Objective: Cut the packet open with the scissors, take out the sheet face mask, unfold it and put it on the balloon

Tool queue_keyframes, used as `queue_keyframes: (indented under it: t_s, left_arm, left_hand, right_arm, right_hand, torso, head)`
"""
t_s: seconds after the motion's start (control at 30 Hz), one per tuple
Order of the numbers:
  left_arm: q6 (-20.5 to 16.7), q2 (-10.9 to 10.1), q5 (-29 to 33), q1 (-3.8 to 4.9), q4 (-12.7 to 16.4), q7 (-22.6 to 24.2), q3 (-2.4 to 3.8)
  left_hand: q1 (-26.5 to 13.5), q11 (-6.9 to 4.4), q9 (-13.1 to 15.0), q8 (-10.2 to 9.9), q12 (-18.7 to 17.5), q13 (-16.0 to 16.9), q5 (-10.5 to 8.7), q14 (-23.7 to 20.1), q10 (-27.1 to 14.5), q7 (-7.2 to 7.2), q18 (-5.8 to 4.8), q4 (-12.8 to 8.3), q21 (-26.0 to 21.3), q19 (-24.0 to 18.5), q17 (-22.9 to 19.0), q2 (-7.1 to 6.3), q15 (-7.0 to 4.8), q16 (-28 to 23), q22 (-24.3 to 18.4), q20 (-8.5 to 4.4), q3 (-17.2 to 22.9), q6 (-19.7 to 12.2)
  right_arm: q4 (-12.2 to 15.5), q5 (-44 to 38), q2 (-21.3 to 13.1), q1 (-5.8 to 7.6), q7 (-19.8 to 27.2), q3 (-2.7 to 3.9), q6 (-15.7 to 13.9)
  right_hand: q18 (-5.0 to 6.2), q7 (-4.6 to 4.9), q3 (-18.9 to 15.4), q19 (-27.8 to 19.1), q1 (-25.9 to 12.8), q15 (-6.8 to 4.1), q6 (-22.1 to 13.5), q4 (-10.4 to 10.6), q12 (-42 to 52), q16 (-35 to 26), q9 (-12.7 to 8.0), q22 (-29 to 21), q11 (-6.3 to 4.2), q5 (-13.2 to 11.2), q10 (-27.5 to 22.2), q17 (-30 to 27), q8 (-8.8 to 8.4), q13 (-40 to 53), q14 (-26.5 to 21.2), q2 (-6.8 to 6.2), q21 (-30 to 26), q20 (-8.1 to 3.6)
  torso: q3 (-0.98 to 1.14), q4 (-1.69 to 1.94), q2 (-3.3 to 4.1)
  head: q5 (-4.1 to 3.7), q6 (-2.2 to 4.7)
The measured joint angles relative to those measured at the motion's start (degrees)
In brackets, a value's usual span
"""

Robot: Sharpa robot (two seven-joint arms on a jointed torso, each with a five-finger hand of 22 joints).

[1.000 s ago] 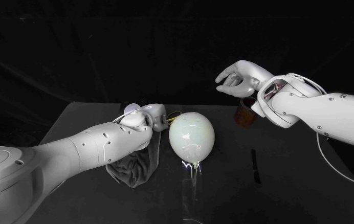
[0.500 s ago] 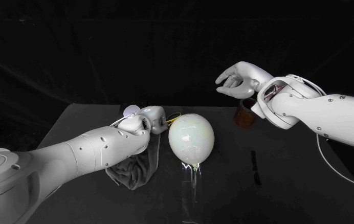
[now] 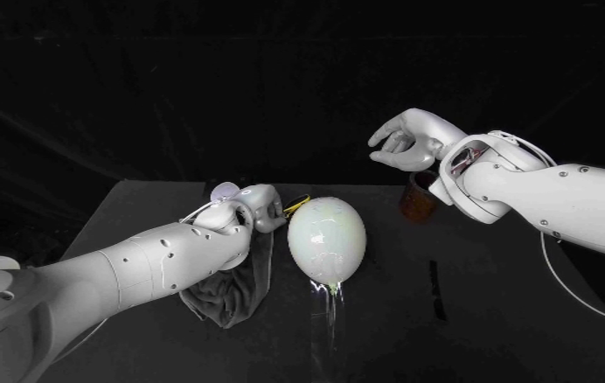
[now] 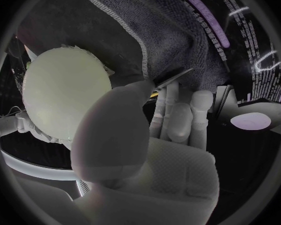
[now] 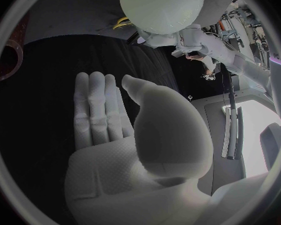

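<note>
A pale balloon (image 3: 327, 236) stands upright on a clear stand at the table's middle, also seen as the balloon (image 4: 65, 95) and the balloon (image 5: 160, 5). Just left of it, my left hand (image 3: 246, 208) pinches a dark thing (image 4: 247, 45) with a yellow edge between thumb and fingers. Grey limp material (image 3: 230, 288) lies on the table below that hand; whether this is the mask I cannot tell. My right hand (image 3: 410, 138) hovers high to the balloon's right, and in the right wrist view the right hand (image 5: 125, 135) holds nothing.
A brown cup (image 3: 416, 199) stands at the back right, under my right hand. A yellow loop (image 3: 297, 201) shows behind the balloon. A thin dark strip (image 3: 436, 288) lies on the table (image 3: 504, 330) to the right.
My left arm has risen slightly and its hand has stayed about where it was. The grey material stayed where it lay. My right hand has held its height.
</note>
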Motion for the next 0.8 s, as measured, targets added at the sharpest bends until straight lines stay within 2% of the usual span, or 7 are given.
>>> queue_keyframes:
  t_s: [0.1,0.23,0.47,0.6,0.8]
  left_arm:
    - [-0.1,-0.3,0.6,0.10,0.5,0.4,0.25]
    - [-0.2,-0.8,1.3,0.27,1.1,0.8,0.56]
    - [-0.3,-1.6,2.4,0.62,2.2,1.6,1.16]
    - [-0.5,-2.0,3.3,1.01,2.6,2.2,1.51]
    - [-0.7,-2.9,5.1,1.64,3.3,3.1,1.87]
  left_hand:
    - [0.0,0.00,0.0,0.0,0.0,0.0,0.00,0.0,0.0,-0.01,0.00,0.2,0.0,0.0,-0.4,0.02,0.00,0.0,0.0,0.00,0.2,0.0]
    - [-0.8,0.01,0.0,0.0,0.0,0.1,-0.01,0.0,0.0,-0.01,0.00,0.4,0.0,0.0,-0.8,0.75,0.00,0.0,-0.5,0.00,0.4,0.0]
    - [-0.8,0.01,0.0,0.0,0.2,0.1,-0.01,0.0,0.0,-0.02,-0.02,0.6,0.0,0.0,-0.9,0.75,0.00,0.0,-0.6,0.00,0.6,0.0]
    - [-1.4,0.01,0.0,0.0,0.0,-0.1,-0.12,0.0,0.0,-0.03,-0.01,0.8,0.0,0.0,-0.8,1.34,0.01,0.0,-0.6,0.00,0.8,0.0]
    - [-1.4,0.02,0.0,0.0,0.0,-0.1,-0.28,0.0,0.0,-0.08,-0.02,0.8,0.0,0.0,-0.7,1.33,0.01,0.0,-0.3,0.00,0.8,0.1]
  right_arm:
    - [-0.1,0.0,0.0,-0.02,0.0,-0.01,0.0]
    - [-0.2,0.1,0.1,-0.05,0.0,-0.01,0.0]
    - [-0.3,0.2,0.1,-0.11,0.1,-0.02,0.1]
    - [-0.4,0.2,0.2,-0.13,0.1,-0.03,0.1]
    - [-0.8,0.3,0.4,-0.15,0.2,-0.06,0.2]
  right_hand:
    - [-0.01,0.00,0.0,0.0,0.0,0.00,0.0,0.0,0.0,0.0,0.0,0.0,0.00,0.0,0.0,0.0,0.00,0.0,0.0,0.00,0.0,0.00]
    - [-0.02,-0.01,0.0,0.0,0.0,0.00,0.0,0.0,0.0,0.0,0.0,0.0,0.00,0.0,0.0,0.0,0.00,0.0,0.0,0.00,0.0,0.00]
    - [-0.04,-0.02,0.0,-0.2,0.0,0.00,0.0,0.0,0.0,0.0,-0.1,0.0,0.00,0.0,0.0,0.0,0.00,0.0,0.0,0.00,0.0,-0.21]
    - [-0.06,0.04,0.0,-0.2,0.0,0.00,0.0,0.0,0.0,0.0,-0.1,0.0,0.00,0.0,0.0,0.0,0.00,0.0,0.0,0.00,0.0,-0.21]
    - [-0.08,0.13,0.0,-0.2,0.0,0.00,-0.1,0.0,0.0,0.0,-0.1,0.1,0.00,0.0,0.0,0.0,0.00,0.0,0.0,0.00,0.0,-0.21]
  torso:
    - [0.01,0.00,0.00]
    - [0.03,0.00,-0.02]
    - [0.03,0.00,-0.02]
    - [0.03,0.00,0.00]
    - [0.01,0.00,0.00]
  head:
    - [0.01,0.07]
    - [0.02,0.20]
    - [0.04,0.32]
    - [0.11,0.49]
    - [0.18,0.68]
